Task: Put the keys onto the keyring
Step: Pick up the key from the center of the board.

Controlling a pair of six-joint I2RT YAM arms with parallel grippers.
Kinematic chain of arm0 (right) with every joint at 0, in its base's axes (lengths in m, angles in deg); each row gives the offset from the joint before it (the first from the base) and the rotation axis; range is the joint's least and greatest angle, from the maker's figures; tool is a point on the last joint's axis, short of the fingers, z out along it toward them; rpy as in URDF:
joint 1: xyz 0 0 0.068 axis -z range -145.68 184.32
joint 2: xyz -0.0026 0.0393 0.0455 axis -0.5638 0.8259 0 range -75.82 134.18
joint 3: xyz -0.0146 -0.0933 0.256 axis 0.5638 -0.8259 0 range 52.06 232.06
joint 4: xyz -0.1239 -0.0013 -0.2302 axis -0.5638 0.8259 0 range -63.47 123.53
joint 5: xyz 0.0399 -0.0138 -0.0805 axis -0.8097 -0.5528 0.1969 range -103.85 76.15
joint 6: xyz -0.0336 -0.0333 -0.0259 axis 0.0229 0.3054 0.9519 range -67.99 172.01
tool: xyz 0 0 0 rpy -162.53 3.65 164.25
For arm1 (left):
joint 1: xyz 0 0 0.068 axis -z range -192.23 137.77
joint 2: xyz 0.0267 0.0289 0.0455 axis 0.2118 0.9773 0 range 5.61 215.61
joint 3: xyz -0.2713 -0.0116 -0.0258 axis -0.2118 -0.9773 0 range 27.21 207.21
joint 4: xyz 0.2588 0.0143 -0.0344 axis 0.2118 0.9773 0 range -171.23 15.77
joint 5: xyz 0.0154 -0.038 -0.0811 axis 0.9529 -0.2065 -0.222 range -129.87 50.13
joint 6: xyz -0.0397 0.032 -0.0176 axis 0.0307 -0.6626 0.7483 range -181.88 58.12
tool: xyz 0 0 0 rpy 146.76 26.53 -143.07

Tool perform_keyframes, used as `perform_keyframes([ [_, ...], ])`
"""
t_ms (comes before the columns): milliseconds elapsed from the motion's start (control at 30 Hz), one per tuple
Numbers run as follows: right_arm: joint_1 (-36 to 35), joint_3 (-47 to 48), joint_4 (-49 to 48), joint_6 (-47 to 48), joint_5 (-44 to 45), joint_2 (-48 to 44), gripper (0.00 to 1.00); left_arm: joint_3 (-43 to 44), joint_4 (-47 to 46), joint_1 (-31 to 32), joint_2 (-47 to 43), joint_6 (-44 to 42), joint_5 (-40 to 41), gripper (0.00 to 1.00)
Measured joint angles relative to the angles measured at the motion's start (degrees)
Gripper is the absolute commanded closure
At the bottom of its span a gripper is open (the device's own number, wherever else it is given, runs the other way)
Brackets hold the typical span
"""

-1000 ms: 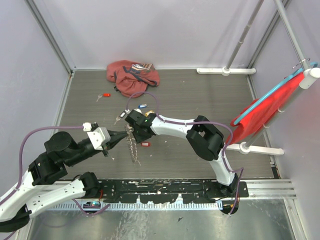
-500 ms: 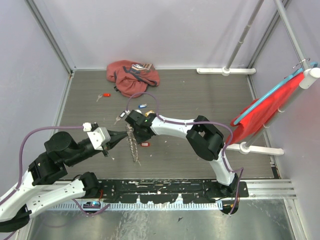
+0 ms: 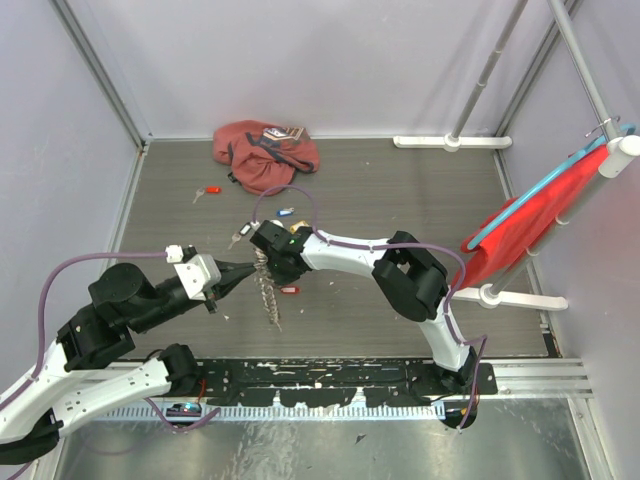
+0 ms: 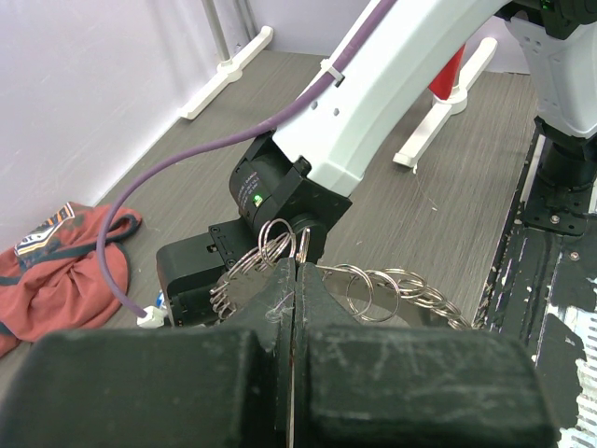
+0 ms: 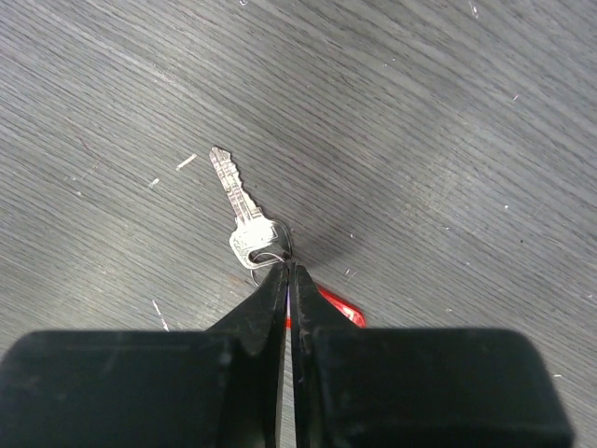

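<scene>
My left gripper (image 3: 250, 268) is shut on the keyring (image 3: 268, 298), whose chain of silver rings dangles below it. In the left wrist view my shut fingers (image 4: 295, 308) pinch the keyring (image 4: 373, 291) among its small rings. My right gripper (image 3: 250, 238) sits just to the right of it and is shut on the small ring of a silver key (image 5: 244, 210), which points away from my fingertips (image 5: 288, 280). A red piece (image 5: 340, 308) shows beside them; I cannot tell if it is attached. More keys lie on the floor: red (image 3: 290, 290), black, blue and yellow.
A reddish-pink cloth bag (image 3: 265, 153) lies at the back centre, also seen in the left wrist view (image 4: 56, 257). A red cloth (image 3: 530, 215) hangs on a white stand at the right. Walls close in the left, back and right.
The dangling keyring has swung slightly. The left gripper stays shut, the right one has closed, and both barely move.
</scene>
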Motion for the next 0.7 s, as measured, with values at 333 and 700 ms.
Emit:
perform_keyframes([
  [333,-0.11,-1.2,-1.16,0.04,0.42,-0.66,0.99,0.0,-0.02,0.0,0.0,-0.09,0.0,1.0],
  [700,-0.31,-3.23,-3.19,0.26,1.86,-4.94,1.0,0.0,-0.02,0.0,0.0,-0.11,0.02,1.0],
])
